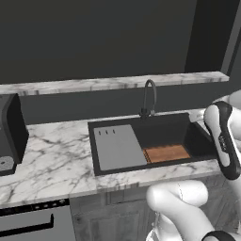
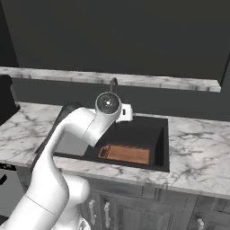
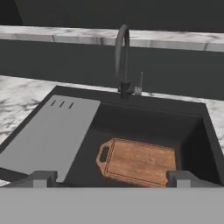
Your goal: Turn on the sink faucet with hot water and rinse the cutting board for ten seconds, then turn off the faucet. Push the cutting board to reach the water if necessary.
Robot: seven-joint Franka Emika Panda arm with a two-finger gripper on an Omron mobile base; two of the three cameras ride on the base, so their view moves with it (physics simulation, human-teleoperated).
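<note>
Spread wide and holding nothing, the claw [image 3: 111, 178] hovers at the sink's [image 3: 131, 114] near edge. Just beyond and below it, the board [image 3: 138, 162] lies flat on the basin floor, faucet [image 3: 122, 61] behind, grey slab [image 3: 48, 133] alongside.

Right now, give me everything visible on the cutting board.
The cutting board is a small flat rectangular brown wooden slab with striped grain, a grooved border and a slot handle at one end. It lies flat on the floor of the black sink, right of the grey slotted slab, forward of the faucet. No water shows; nothing grips it.
</note>
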